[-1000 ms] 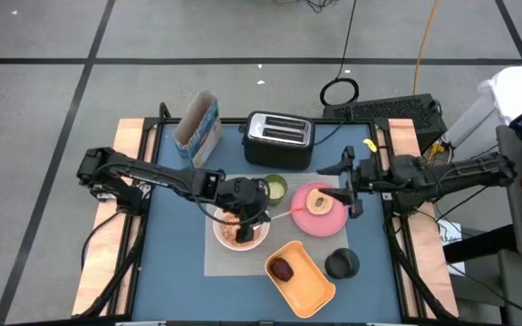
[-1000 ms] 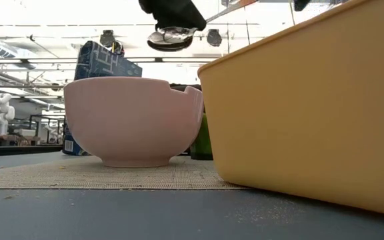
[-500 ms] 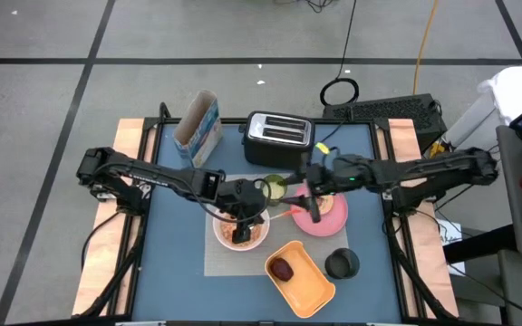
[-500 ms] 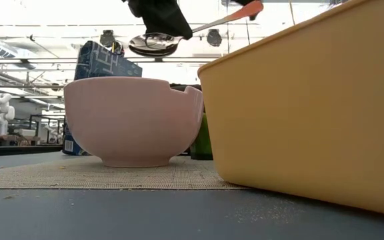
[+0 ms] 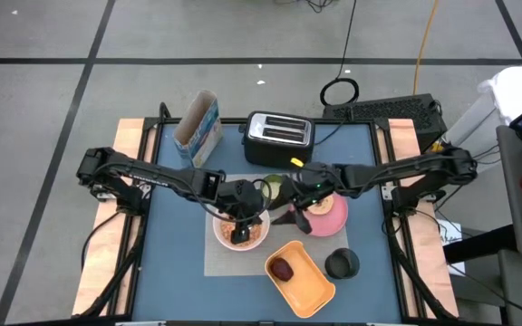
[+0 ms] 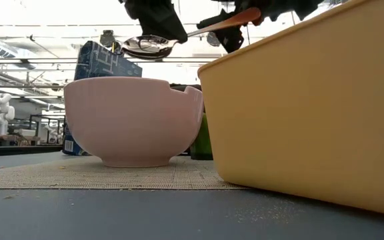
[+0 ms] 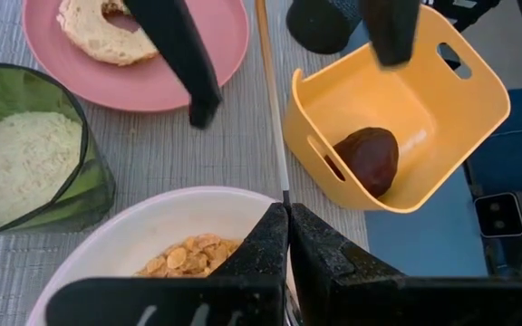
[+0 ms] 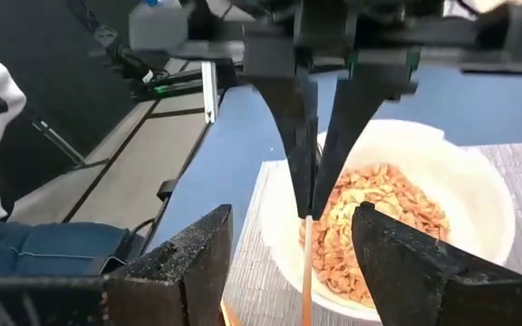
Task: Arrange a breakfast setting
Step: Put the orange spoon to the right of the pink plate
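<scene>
**Two grippers meet at one spoon over the bowl**

Both arms crowd the placemat. The left gripper hangs over the bowl of cereal, jaws pinched tight on a spoon. The right gripper, jaws half apart, straddles the spoon's orange handle, apparently not yet gripping. A mistimed handover could drop the spoon or knock the cup just beside the plate with its bread.

The spoon's bowl is partly hidden behind the left end effector — its contents cannot be told. The orange tray runs off the low view's right edge, hiding the plate.
</scene>
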